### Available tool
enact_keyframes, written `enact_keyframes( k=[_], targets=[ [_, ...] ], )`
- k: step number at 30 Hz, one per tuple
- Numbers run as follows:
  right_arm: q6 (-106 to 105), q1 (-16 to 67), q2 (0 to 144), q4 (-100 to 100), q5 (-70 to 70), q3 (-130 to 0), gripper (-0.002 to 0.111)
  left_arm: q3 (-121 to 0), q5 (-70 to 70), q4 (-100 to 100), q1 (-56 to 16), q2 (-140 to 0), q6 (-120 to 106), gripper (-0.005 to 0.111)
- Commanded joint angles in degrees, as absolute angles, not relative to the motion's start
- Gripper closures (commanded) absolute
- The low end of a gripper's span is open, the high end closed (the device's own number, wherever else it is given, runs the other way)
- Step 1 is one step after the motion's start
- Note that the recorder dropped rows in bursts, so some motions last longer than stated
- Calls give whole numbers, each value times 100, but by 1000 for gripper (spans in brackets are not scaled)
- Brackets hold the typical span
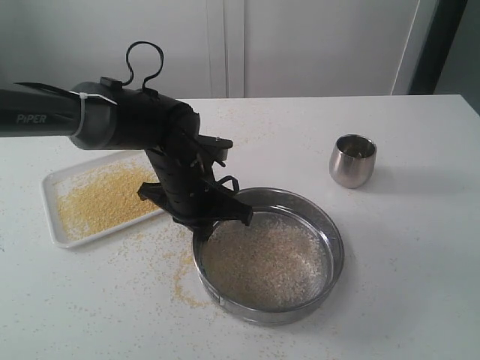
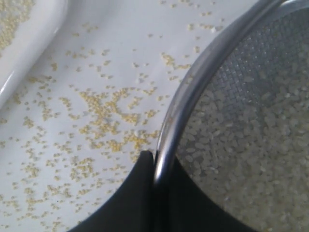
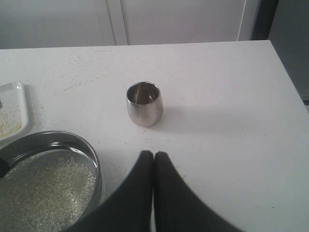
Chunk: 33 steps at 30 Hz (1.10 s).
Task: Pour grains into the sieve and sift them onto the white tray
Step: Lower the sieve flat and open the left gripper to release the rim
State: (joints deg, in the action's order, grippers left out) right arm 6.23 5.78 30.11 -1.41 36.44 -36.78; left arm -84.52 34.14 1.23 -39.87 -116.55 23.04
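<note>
The steel sieve point(image 1: 339, 251) is to the right of the white tray point(image 1: 52, 191), at table height; it rests on the table. Pale off-white grains point(image 1: 266, 262) cover its mesh. Golden-yellow meal point(image 1: 105, 199) lies spread on the tray. My left gripper point(image 1: 225, 217) is shut on the sieve's back-left rim point(image 2: 193, 92), one finger outside and one inside the wall, as the left gripper point(image 2: 157, 159) shows in the left wrist view. My right gripper point(image 3: 153, 155) is shut on nothing, hovering above the table short of the sieve rim point(image 3: 91, 154).
A small rounded steel cup point(image 1: 352, 160) stands upright to the back right of the sieve; the right wrist view looks straight at the cup point(image 3: 144, 104). Spilled yellow granules point(image 2: 106, 116) dot the table between tray and sieve. The table's right edge is near.
</note>
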Motion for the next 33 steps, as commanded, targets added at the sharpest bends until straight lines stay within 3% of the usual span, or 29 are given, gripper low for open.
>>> enact_keyframes(
  k=[1, 3, 5, 6, 8, 10, 33],
  targets=[
    [628, 535, 2985, -158, 3596, -3655, 108, -8467, 3437, 0, -4009, -11601, 2327, 107],
    [628, 535, 2985, -158, 3596, -3655, 108, -8467, 3437, 0, -4009, -11601, 2327, 103],
    [628, 535, 2985, -158, 3596, -3655, 108, -8467, 3426, 0, -4009, -11601, 2327, 81],
    [628, 535, 2985, -158, 3596, -3655, 108, -8467, 3426, 0, -4009, -11601, 2327, 65],
    [628, 535, 2985, -158, 3596, -3655, 108, -8467, 3426, 0, -4009, -11601, 2314, 48],
    [628, 535, 2985, -158, 3596, -3655, 108, -8467, 3426, 0, -4009, -11601, 2314, 41],
    [628, 535, 2985, -158, 3596, -3655, 108, -8467, 3555, 78, -4009, -11326, 2314, 43]
  ],
)
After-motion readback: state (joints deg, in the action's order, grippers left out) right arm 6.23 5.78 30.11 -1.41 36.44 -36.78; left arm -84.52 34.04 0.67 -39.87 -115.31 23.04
